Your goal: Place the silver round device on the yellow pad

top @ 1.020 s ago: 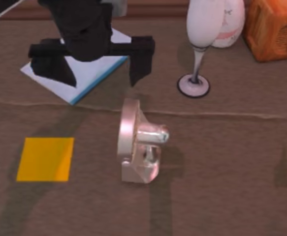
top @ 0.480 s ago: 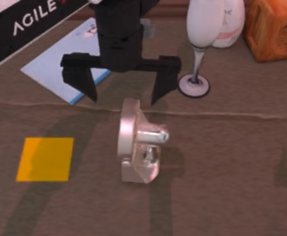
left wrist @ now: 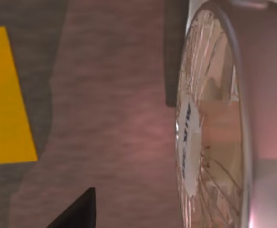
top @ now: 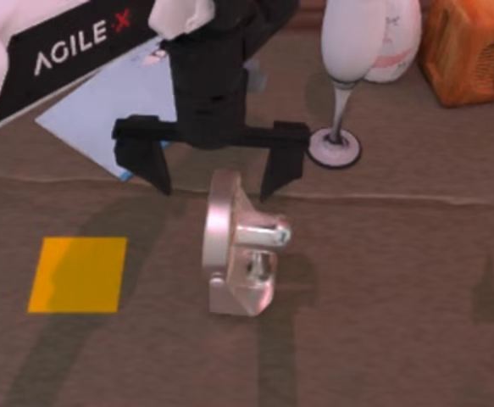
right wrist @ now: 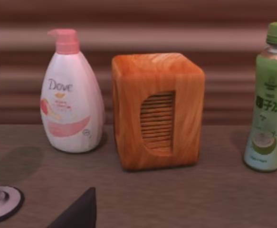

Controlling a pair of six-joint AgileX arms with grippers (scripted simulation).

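The left gripper [top: 214, 180], fingers spread wide, has come down from over the blue booklet [top: 102, 110] to the silver round device [top: 238, 250] (untouched, mid-surface), the yellow pad [top: 78, 274] at its nine o'clock, so a grasp looks imminent.

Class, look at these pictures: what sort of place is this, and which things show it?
Probably a rendered tabletop test scene: unrelated household items, a Dove pump bottle, green drink bottle and stemmed glass, stand behind a silver round device and yellow pad.
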